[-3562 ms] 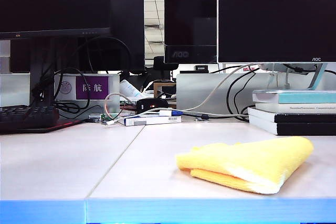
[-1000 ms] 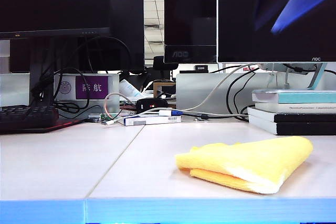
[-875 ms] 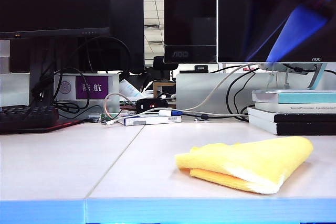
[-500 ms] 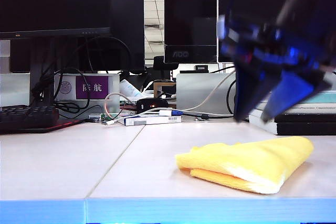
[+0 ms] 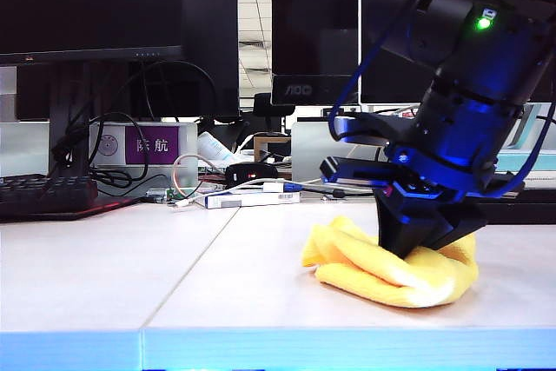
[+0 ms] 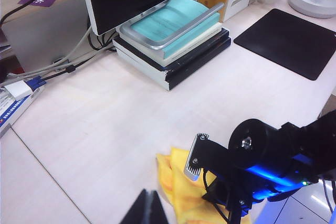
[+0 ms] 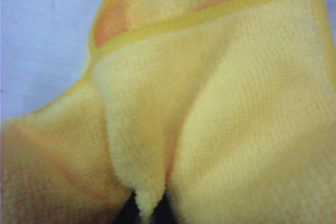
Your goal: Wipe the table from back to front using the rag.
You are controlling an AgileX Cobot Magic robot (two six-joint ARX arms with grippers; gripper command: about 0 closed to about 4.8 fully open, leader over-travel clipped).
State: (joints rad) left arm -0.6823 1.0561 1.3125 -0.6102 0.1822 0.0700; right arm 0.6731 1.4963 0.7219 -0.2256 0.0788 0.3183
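Your right gripper (image 5: 423, 249) has just dropped in from above: a second ago only a blue blur showed at the top of the exterior view and the rag (image 5: 391, 268) lay flat and folded; now the jaws are pinched into its middle and the cloth has bunched up around them. In the right wrist view the rag (image 7: 210, 108) fills the frame, its folds drawn to a point where the fingertips meet, so you can take this as a grasp made on the rag, not yet a lift. The rag sits on the table (image 5: 113, 275) near the front blue edge, right of the seam, so by my reading you have only secured it; it has to be carried to the back before any wiping stroke can run forward. The right arm leans down steeply over the cloth, wrist tipped toward the table. Your left gripper (image 6: 148, 209) hangs well above the table to the left of the rag, dark fingertips clenched together on nothing.
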